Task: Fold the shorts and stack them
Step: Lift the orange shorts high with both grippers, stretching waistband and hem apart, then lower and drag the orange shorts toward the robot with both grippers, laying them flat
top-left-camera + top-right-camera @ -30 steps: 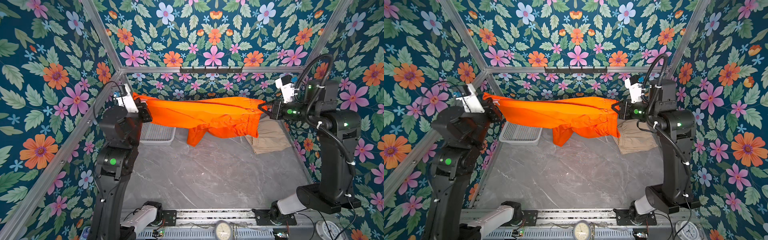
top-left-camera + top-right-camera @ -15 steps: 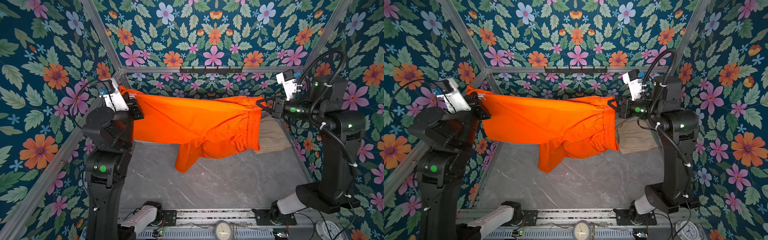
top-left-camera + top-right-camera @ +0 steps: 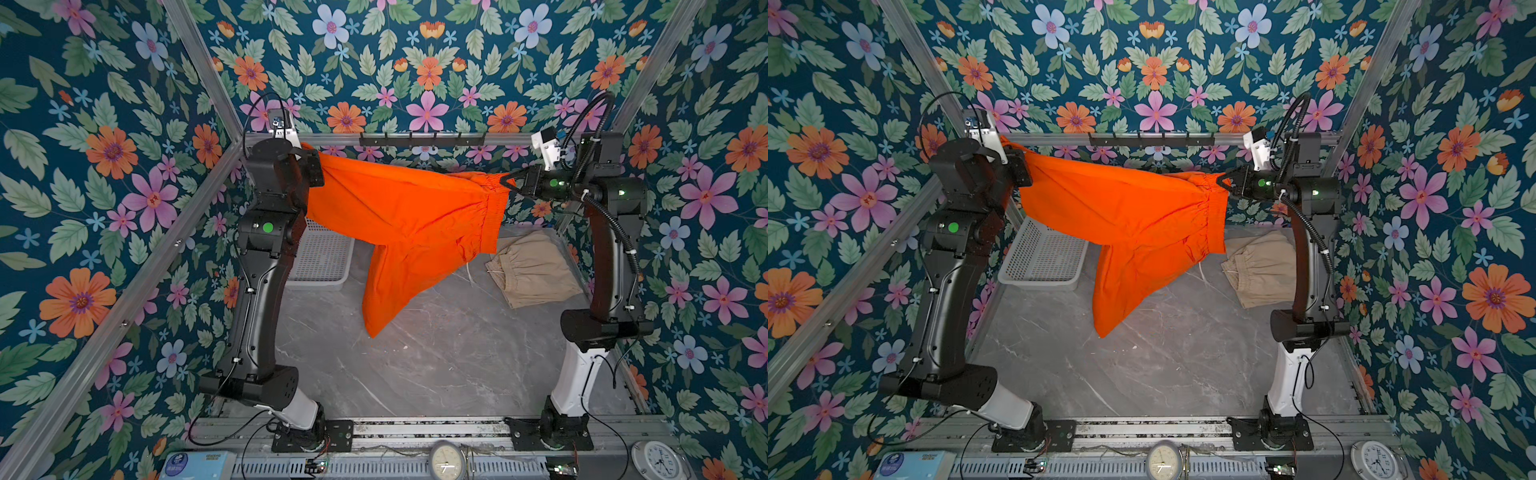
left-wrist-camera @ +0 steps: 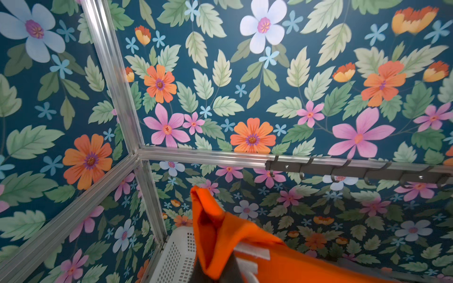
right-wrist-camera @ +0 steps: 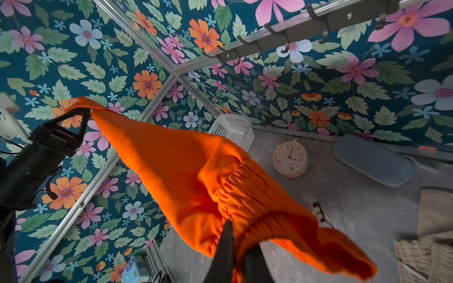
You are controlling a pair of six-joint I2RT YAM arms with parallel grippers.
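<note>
Orange shorts (image 3: 399, 216) hang in the air, stretched between my two grippers. My left gripper (image 3: 308, 154), at 10 o'clock in both top views, is pressed together on one corner of the cloth. My right gripper (image 3: 506, 183), at 2 o'clock, pinches the gathered waistband. One leg droops toward 6 o'clock above the grey marbled table (image 3: 415, 374). Beige shorts (image 3: 536, 270) lie flat on the table at 3 o'clock. A white perforated basket (image 3: 324, 257) sits at 9 o'clock. Floral walls (image 3: 104, 166) on an aluminium frame (image 3: 199, 174) enclose the cell. A hook rail (image 3: 415, 139) spans 12 o'clock.
</note>
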